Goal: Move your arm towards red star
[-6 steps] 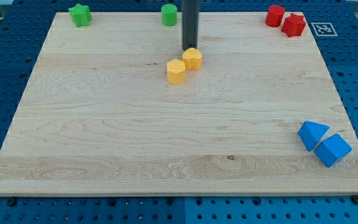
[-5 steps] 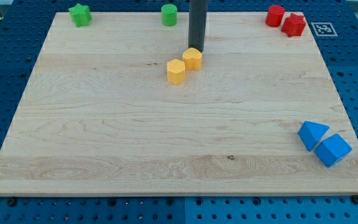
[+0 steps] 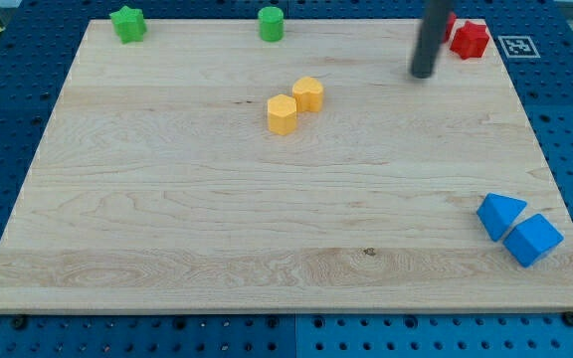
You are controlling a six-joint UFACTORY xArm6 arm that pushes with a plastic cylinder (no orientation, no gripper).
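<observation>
Our rod is near the top right of the wooden worktop [image 3: 167, 199], my tip [image 3: 423, 74] moving fast just over bare wood just to the left of and below the red star [image 3: 472, 38]. We carry no gripper here, only this straight dark rod, so there is nothing to be apart or together. The red star sits at the worktop's top right corner, close to the top edge; its shape is compact, with no long axis we can make out, and we cannot tell which way its points face. A second red block [image 3: 450, 24] sits just to its left, mostly hidden behind our rod, its shape unclear.

Well to the left of my tip, near the centre top, two yellow blocks lie touching: one yellow block [image 3: 308, 93] upper right, the other yellow block [image 3: 282, 114] lower left. A green star [image 3: 126, 23] occupies the top left corner, and a green cylinder [image 3: 271, 23] stands along the top edge. At the lower right, a blue triangular block [image 3: 499, 214] touches a blue cube-like block [image 3: 532, 240].
</observation>
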